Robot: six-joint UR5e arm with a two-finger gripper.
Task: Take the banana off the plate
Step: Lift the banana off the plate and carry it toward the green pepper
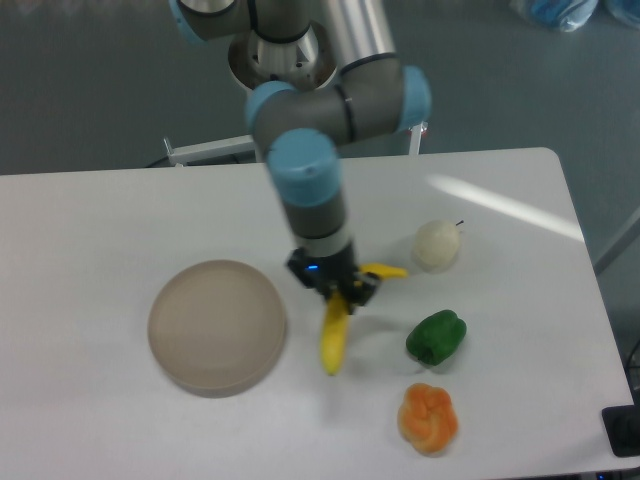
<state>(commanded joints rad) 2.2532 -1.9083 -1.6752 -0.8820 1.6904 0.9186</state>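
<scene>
Item: UR5e arm point(330, 100), grey tubes with light-blue joint caps, reaching down from the far edge over the middle of the white worktop point(100, 220).

Item: pincer point(335, 290), black, pointing downward, clamped on the banana point(336, 335) near the bend of the fruit.

Item: banana, bright yellow and curved. One end points right toward the pale fruit, the longer end hangs toward the near edge. It lies outside the plate point(217, 326), just to the plate's right, between the plate and the green pepper point(436, 337) (whether its lower tip touches the worktop cannot be told).

Item: plate, round, beige-tan, low rim, on the left-centre of the worktop, nothing on it.

Item: pale cream fruit point(437, 244) with a short dark stem, pear-like, right of the pincer, close to the banana's right tip but apart from it.

Item: green pepper, glossy, near side of the pale fruit.

Item: lumpy orange fruit point(428, 417), nearest the front edge, just below the pepper.

Item: white upright bracket point(418, 125) at the far edge of the worktop, right of the arm's base.
</scene>
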